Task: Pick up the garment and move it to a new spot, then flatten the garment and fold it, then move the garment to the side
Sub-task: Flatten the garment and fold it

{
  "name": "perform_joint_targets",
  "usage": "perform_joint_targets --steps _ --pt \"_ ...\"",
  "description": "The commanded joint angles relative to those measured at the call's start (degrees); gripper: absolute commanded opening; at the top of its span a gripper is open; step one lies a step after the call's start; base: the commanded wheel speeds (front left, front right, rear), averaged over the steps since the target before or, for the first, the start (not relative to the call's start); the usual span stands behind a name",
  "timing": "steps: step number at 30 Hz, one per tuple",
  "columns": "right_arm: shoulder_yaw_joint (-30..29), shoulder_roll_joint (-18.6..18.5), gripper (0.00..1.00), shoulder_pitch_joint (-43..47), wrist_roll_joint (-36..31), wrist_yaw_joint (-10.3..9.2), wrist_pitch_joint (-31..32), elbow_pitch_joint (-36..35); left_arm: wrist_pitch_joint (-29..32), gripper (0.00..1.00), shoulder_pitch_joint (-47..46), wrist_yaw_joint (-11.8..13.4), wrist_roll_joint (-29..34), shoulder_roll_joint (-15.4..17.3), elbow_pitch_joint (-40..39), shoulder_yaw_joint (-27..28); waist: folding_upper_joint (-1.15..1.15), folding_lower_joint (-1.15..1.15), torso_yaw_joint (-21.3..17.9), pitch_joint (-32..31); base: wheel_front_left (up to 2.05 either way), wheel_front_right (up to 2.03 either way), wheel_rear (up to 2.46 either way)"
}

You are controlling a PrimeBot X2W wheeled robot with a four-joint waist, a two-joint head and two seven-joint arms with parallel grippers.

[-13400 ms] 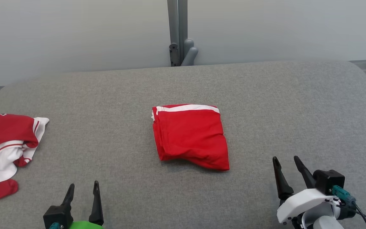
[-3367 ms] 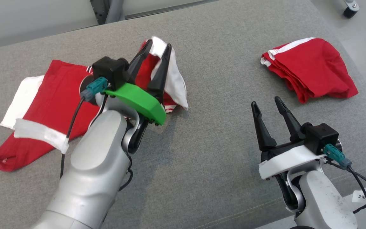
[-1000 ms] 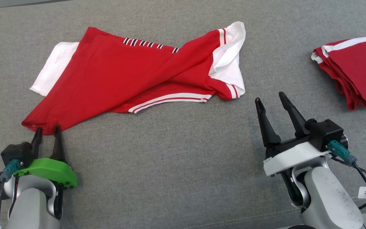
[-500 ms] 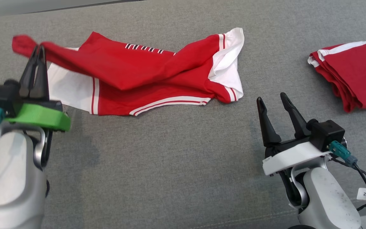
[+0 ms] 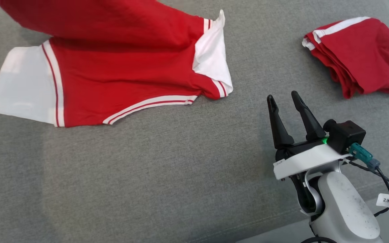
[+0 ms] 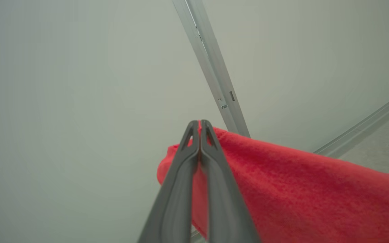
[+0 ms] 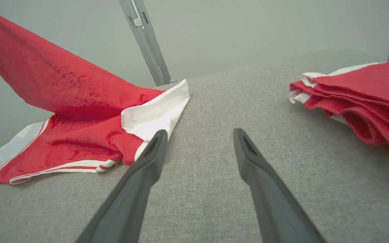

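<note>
The grey cushion [image 5: 181,175] bears the red and white shirt [image 5: 113,77] on its far left part, long axis running left to right, white sleeve pointing left. One red corner rises clear because my left gripper [image 6: 199,124] is clenched on it, raised, I judge, to spread the cloth flat. A folded red pile [image 5: 360,57] sits well apart, right. My right gripper [image 5: 282,96] hangs spread, empty.

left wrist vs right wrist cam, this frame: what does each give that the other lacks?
Left wrist: the left tool pinched shut on a red corner of the garment, raised against the wall. Right wrist: the right tool open over the grey cushion, the garment's white sleeve, and the folded red garment off to the right. Both: the lifted garment and the metal post.
</note>
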Motion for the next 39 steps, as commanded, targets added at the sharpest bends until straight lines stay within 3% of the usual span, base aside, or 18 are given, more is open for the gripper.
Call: perform_joint_targets --steps 1,6,12,21,31,39 --pt "0.3 0.0 1.00 -1.1 0.9 -0.07 -0.2 -0.4 -0.4 1.00 -1.7 0.0 -1.5 0.3 3.3 0.5 0.00 0.00 -4.2 3.7 0.00 0.00 0.00" --pt "0.0 0.0 1.00 -1.2 1.3 -0.07 -0.2 -0.6 -3.0 1.00 -1.6 0.3 -2.0 -0.5 8.1 0.7 0.00 0.00 -4.4 3.9 0.00 0.00 0.00" --pt "-0.3 0.0 1.00 -0.9 0.1 -0.07 -0.2 -0.8 -5.1 1.00 3.8 1.6 -4.9 -3.3 10.4 3.1 0.00 0.00 -1.4 2.1 0.00 0.00 0.00" --pt "2.2 -0.1 1.00 -0.1 -2.5 -0.07 -0.2 1.2 -5.1 1.00 22.8 4.2 -6.2 -10.6 -3.9 10.6 0.00 0.00 6.1 -3.6 0.00 0.00 0.00" --pt "7.6 -0.6 1.00 0.8 -3.2 -0.07 -0.2 5.7 -5.0 1.00 44.2 2.2 -4.0 -21.8 -11.7 17.2 0.00 0.00 14.1 -9.6 0.00 0.00 0.00" --pt "13.3 -2.0 1.00 -2.5 -3.2 -0.06 -0.2 9.5 -5.1 1.00 51.7 0.8 -3.7 -25.7 -12.5 17.8 0.00 0.00 21.6 -9.1 0.00 0.00 0.00"
